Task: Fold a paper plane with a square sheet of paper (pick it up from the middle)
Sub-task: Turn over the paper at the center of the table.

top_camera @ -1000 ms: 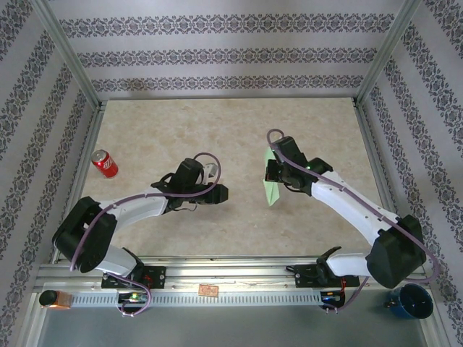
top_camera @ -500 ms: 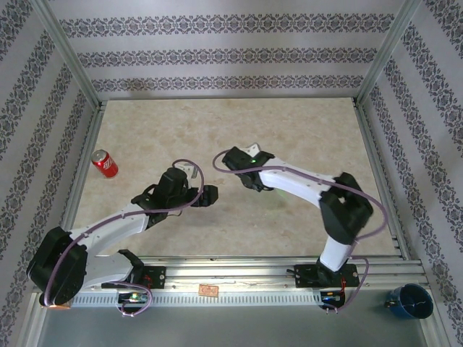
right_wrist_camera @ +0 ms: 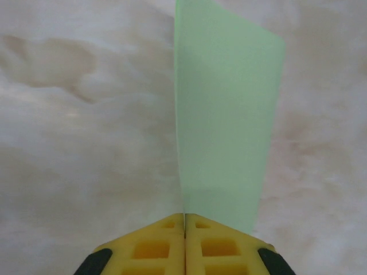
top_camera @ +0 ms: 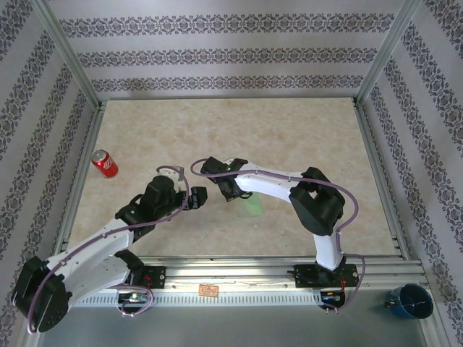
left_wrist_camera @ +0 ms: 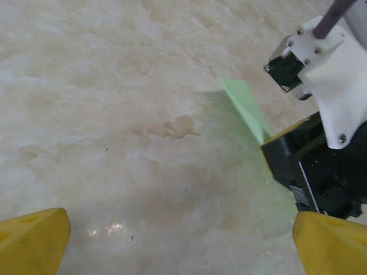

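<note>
The right claw [right_wrist_camera: 184,223] grasps the thin light-green folded paper [right_wrist_camera: 226,114] by one edge, at three o'clock of the released left claw [left_wrist_camera: 183,240], probably to free it for creasing.

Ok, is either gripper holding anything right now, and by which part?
The right gripper is shut on the folded green paper, pinching one end of it beside a straight long edge. The left gripper is open and holds nothing.

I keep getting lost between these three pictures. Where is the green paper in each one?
Top view: green paper just below centre, at the right gripper.
Left wrist view: upper right of centre, beside that gripper's black body.
Right wrist view: middle, rising from the yellow fingertips.
Shared landmark: the right gripper pinching it.
</note>
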